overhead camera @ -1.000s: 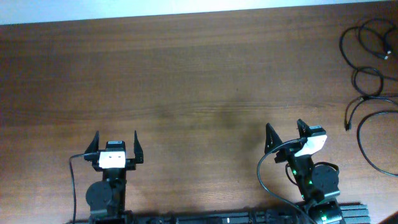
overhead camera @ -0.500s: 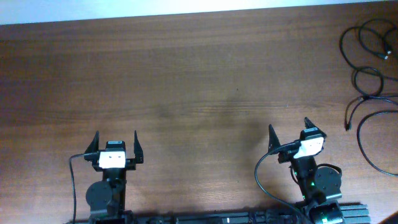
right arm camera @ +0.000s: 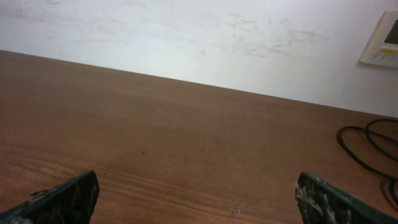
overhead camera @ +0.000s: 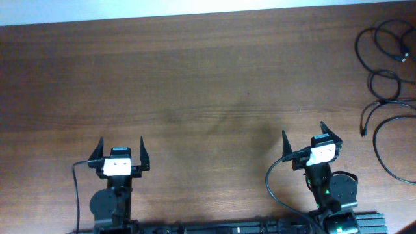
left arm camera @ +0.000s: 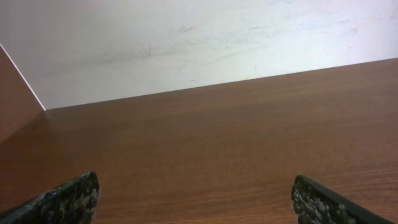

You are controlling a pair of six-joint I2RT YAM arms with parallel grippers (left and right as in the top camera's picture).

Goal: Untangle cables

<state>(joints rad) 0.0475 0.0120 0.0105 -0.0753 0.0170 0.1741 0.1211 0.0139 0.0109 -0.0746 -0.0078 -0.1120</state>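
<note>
The cables (overhead camera: 385, 84) are thin black cords in loose loops at the table's far right edge, with small plugs showing at some ends. A loop of them shows at the right edge of the right wrist view (right arm camera: 373, 146). My left gripper (overhead camera: 121, 147) is open and empty near the front left of the table; its fingertips show in the left wrist view (left arm camera: 196, 193). My right gripper (overhead camera: 305, 138) is open and empty near the front right, well short of the cables; its fingertips show in the right wrist view (right arm camera: 198, 190).
The brown wooden table (overhead camera: 195, 84) ends at a white wall along its far edge (overhead camera: 195, 12). A white wall panel (right arm camera: 384, 38) hangs at the upper right of the right wrist view. Thick black arm wires curve beside each arm base.
My right gripper has turned to face straight ahead. The left arm and the cables have not moved.
</note>
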